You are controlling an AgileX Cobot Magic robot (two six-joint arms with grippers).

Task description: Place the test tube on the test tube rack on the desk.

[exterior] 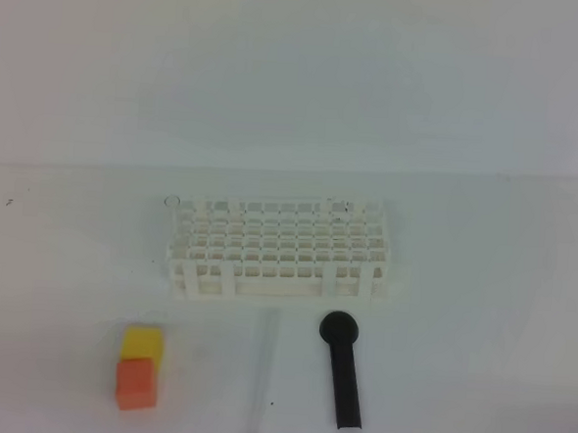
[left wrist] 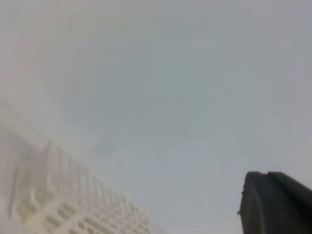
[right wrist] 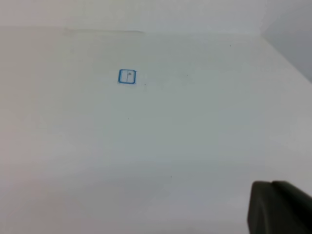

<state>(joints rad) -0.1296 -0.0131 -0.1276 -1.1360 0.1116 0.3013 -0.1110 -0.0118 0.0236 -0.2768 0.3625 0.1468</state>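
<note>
In the exterior high view we found the test tube rack (exterior: pixel 279 250) standing on the desk (exterior: pixel 479 316), near the middle. The test tube (exterior: pixel 261 375) lay flat on the desk just in front of the rack, apart from it, its length running toward the near edge. To its right lay a black round-headed stick (exterior: pixel 342 370), roughly parallel. To its left sat a yellow block (exterior: pixel 143 343) with an orange block (exterior: pixel 135 383) touching its front. Neither arm appeared here.

In the left wrist view we noted a blurred corner of the rack (left wrist: pixel 73 204) at lower left and a dark part of the left gripper (left wrist: pixel 275 202) at lower right; we could not tell its state.

In the right wrist view we saw bare desk (right wrist: pixel 156 146), a small blue square mark (right wrist: pixel 127 76), and a dark part of the right gripper (right wrist: pixel 278 207) at lower right, clenched with nothing held.
</note>
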